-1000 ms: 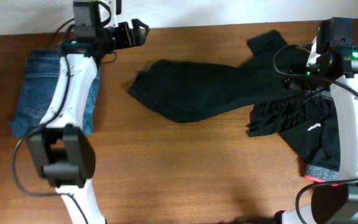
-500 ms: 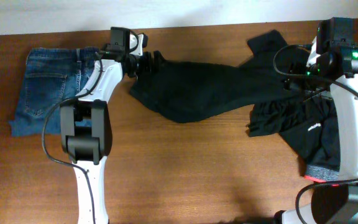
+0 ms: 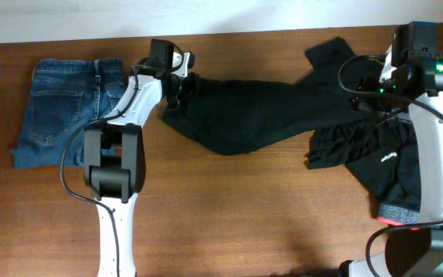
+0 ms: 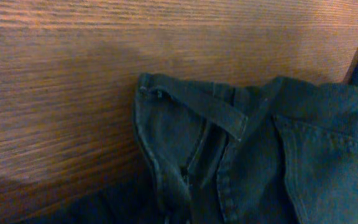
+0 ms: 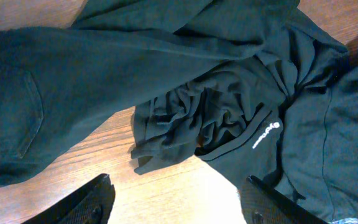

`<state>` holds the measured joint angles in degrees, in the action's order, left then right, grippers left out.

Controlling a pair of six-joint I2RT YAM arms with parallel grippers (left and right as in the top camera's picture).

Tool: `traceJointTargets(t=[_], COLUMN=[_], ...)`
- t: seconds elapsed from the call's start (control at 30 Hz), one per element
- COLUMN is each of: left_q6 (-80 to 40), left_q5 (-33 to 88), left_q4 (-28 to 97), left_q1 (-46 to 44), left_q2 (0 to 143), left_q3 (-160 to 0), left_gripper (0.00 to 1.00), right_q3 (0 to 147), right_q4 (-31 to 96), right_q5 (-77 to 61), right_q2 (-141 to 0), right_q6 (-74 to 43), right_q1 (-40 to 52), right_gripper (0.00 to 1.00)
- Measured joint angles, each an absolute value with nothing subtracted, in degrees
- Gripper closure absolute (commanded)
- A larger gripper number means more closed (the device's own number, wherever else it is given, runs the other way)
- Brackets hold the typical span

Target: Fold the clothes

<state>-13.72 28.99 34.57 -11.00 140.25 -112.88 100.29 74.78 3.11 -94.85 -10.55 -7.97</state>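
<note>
The overhead view alone shows the whole worktop (image 3: 244, 208) and both arms. The left wrist view adds the waistband, belt loop and fly of the black trousers (image 4: 229, 155) up close, but not its own fingers. The right wrist view shows white lettering on a crumpled black garment (image 5: 253, 137).

There is one folded pair of blue jeans (image 3: 60, 108) at the far left, one pair of black trousers stretched across the far middle, and the lettered black garment at the right.

A second ago the left arm hung over the jeans with its fingers wide apart. Now the left claw (image 3: 184, 85) sits at the trousers' left end, fingers together, pinching the cloth. The right claw (image 5: 178, 182) is unmoved, fingers apart above the black garment.
</note>
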Motion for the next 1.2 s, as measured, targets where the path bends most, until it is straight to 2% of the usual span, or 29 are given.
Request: traceJointTargets(t=[0.13, 0.33, 0.43, 0.6, 0.63, 0.7, 0.73, 0.8, 0.83, 0.87, 0.97, 1.03, 1.07, 1.2], left_q6=[-11.9, -5.7, -4.0, -1.7, -1.4, -0.6, -0.3, 0.1, 0.4, 0.6, 0.6, 1.2, 1.3, 1.5], left_q5=[29.0, 28.7, 28.5, 27.7, 26.9, 23.9, 22.0, 19.1, 18.1, 17.3, 15.7, 15.0, 14.6, 13.7], left_q4=[35.8, 42.7, 52.9, 78.7, 83.8, 93.5, 95.8, 96.4, 96.4, 96.4, 96.5, 96.3, 96.2, 93.9], left_q1=[-10.7, -10.5, -10.2, -8.4, -8.0, -7.2, -6.9, -6.6, -6.5, -6.5, -6.6, -6.7, -6.7, -6.8], left_q2=[140.6, 141.0, 141.0, 140.8, 140.6, 140.4, 140.3, 140.2, 140.2, 140.2, 140.2, 140.2, 140.2, 140.2], left_q3=[-116.6, -132.9, -144.4, -158.7, -160.2, -162.0, -161.9, -161.2, -160.3, -159.5, -157.2, -156.3, -156.0, -155.7], left_gripper=[1.0, 1.0, 1.0, 0.99, 0.93, 0.89, 0.81, 0.53, 0.36, 0.29, 0.22, 0.05, 0.01, 0.01], right_q3=[100.3, 100.3, 100.3, 100.3, 100.3, 100.3, 100.3, 100.3, 100.3, 100.3, 100.3, 100.3, 100.3, 100.3], right_q4=[74.8, 74.8, 74.8, 74.8, 74.8, 74.7, 74.8, 74.8, 74.8, 74.8, 74.8, 74.8, 74.8, 74.7], right_q5=[3.1, 3.1, 3.1, 3.2, 3.2, 3.1, 3.1, 3.1, 3.1, 3.1, 3.1, 3.1, 3.1, 3.1], right_q2=[-94.8, -94.8, -94.8, -94.8, -94.8, -94.8, -94.8, -94.8, -94.8, -94.8, -94.8, -94.8, -94.8, -94.8], right_q6=[-10.5, -10.5, -10.5, -10.5, -10.5, -10.5, -10.5, -10.5, -10.5, -10.5, -10.5, -10.5, -10.5, -10.5], right_q1=[-8.0, -8.0, -8.0, -8.0, -8.0, -8.0, -8.0, -8.0, -8.0, -8.0, -8.0, -8.0, -8.0, -8.0], right_gripper=[0.3, 0.3, 0.3, 0.3, 0.29, 0.29, 0.29, 0.29, 0.29, 0.28, 0.25, 0.24, 0.24, 0.24])
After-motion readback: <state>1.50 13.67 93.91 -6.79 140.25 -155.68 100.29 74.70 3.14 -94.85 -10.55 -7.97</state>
